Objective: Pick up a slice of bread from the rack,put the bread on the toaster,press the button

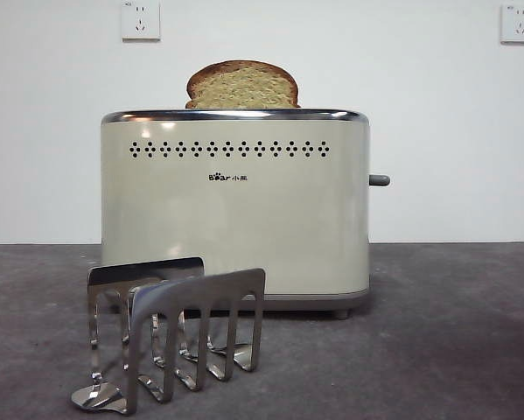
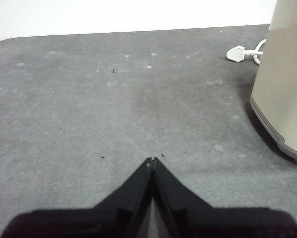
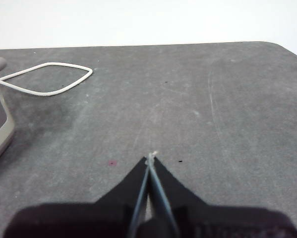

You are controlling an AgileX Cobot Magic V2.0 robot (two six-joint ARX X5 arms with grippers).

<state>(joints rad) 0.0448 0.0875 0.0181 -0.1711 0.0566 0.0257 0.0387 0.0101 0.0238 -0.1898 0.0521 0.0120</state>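
**Bread in the toaster, lever not yet pressed**

The desk (image 1: pixel 454 332) is a grey mat, and on it stands the toaster (image 1: pixel 235 210), cream with a chrome top rim. The bread (image 1: pixel 242 86) already sits in its top slot, the domed crust and part of the crumb standing above the rim. Just in front of the toaster, the rack (image 1: pixel 170 337) holds no slice. So the pick and the placing look done; what seems left is the press. The button (image 1: pixel 380 180) sticks out of the toaster's narrow side and appears to be high on that side, which suggests it has not been pushed down, though that is a judgement.

Neither arm shows in the front view. The left claw (image 2: pixel 152 161) hangs over bare desk near the toaster's corner, jaws pressed together on nothing. The right claw (image 3: pixel 150 157) is likewise closed and empty, near the toaster's other end.

The only readable writing is the "Bear" logo (image 1: pixel 227 178) on the toaster's face, followed by small characters too fine to read.
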